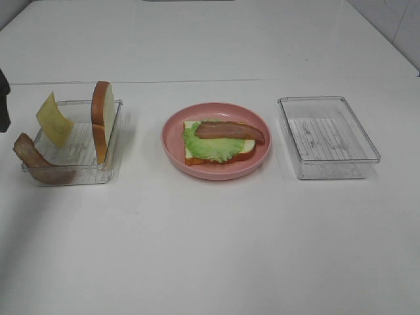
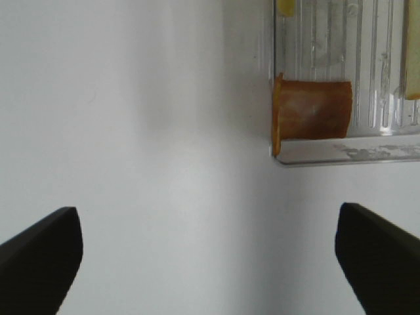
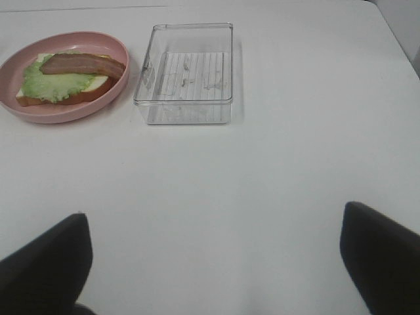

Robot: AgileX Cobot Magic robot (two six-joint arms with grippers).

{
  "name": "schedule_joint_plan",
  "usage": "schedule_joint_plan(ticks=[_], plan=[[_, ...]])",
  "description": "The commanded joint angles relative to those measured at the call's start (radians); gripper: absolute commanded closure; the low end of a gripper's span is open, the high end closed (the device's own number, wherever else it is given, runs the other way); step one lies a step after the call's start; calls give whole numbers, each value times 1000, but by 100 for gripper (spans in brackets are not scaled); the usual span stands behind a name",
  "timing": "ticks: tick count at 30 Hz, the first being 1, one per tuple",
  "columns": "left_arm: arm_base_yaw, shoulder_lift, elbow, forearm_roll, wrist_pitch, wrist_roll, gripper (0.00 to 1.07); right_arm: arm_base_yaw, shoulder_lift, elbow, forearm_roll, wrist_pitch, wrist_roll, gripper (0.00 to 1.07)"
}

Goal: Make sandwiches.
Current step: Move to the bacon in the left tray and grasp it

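On the pink plate [image 1: 216, 169] lies a bread slice [image 1: 244, 151] with a green lettuce leaf [image 1: 207, 147] and one bacon strip [image 1: 230, 130] on top; it also shows in the right wrist view [image 3: 79, 63]. The left clear tray [image 1: 72, 172] holds an upright bread slice [image 1: 102, 121], a leaning yellow cheese square [image 1: 54, 119] and a second bacon strip [image 1: 31, 155] draped over its corner, which also shows in the left wrist view [image 2: 312, 108]. My left gripper [image 2: 210, 262] is open and empty, beside that tray's corner. My right gripper [image 3: 216, 262] is open and empty, well short of the plate.
An empty clear tray [image 1: 328, 136] stands to the right of the plate and also shows in the right wrist view [image 3: 187, 72]. The white table [image 1: 210, 249] is bare in front. A dark part of the left arm [image 1: 3, 98] shows at the far left edge.
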Motion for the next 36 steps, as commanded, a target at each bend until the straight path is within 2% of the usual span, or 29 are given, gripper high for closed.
schedule_joint_plan(ticks=[1,8,22,26,27,29,30,32,33,36], plan=[[-26,47,-18,-13,-21,-8,4,-2,-27,3,-9,-8,-9,11],[-73,152,-23,-18,-91,-68,4,-2,-27,3,-10,-8,-9,11],[-74,204,-23,-19,-152,-56,6,-2,-27,3,-11,-8,-9,11],[-74,204,-23,-19,-153,-54,11,-2,-27,3,-12,-8,-9,11],[-74,204,-23,-19,-160,-48,17,-2,-27,3,-12,-9,-9,11],[-74,204,-23,-19,-164,-48,20,-2,-27,3,-12,-9,-9,11],[-74,204,-23,-21,-175,-48,28,-2,-27,3,-12,-9,-9,11],[-74,204,-23,-27,-178,-48,32,-2,-27,3,-12,-9,-9,11],[-74,204,-23,-36,-186,-49,41,-2,-27,3,-12,-9,-9,11],[-74,204,-23,-45,-190,-50,49,-2,-27,3,-12,-9,-9,11]])
